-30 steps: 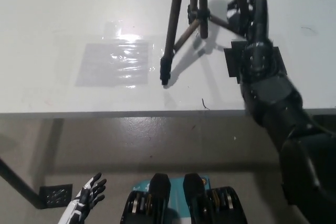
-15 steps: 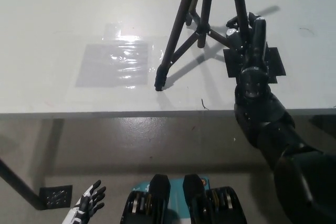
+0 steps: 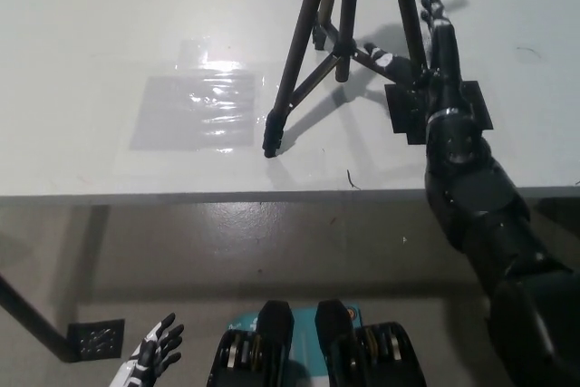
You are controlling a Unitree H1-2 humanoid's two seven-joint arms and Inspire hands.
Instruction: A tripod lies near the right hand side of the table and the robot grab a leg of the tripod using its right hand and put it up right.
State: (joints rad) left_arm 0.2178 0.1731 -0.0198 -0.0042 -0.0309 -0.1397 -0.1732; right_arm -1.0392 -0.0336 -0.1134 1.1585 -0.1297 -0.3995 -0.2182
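Tripod [image 3: 340,43] stands upright on the white table [image 3: 109,24], three dark legs splayed, their upper ends cut off by the top of the frame. The foot of its near-left leg rests on the tabletop just right of a glossy clear sheet [image 3: 195,111] that lies flat on the table. The right leg comes down at a black square patch [image 3: 439,111], where its foot is hidden behind the right hand.

Right hand [image 3: 439,38], black, lies just right of the tripod's right leg, fingers stretched out straight and apart, closed on nothing. Whether the palm edge touches the leg is hard to tell, possibly a light contact. Its arm runs back from the tripod over the table's near edge [image 3: 227,195] to the lower right corner.

From the tripod leftward, the tabletop is open apart from the clear sheet. A small dark mark [image 3: 353,180] sits between the tripod and the near edge.

Left hand [image 3: 156,351], white, hangs low, well below the table edge and far left of the tripod, fingers spread, partly cut off at the bottom. A small dark plate [image 3: 95,339] lies on the floor beside it.
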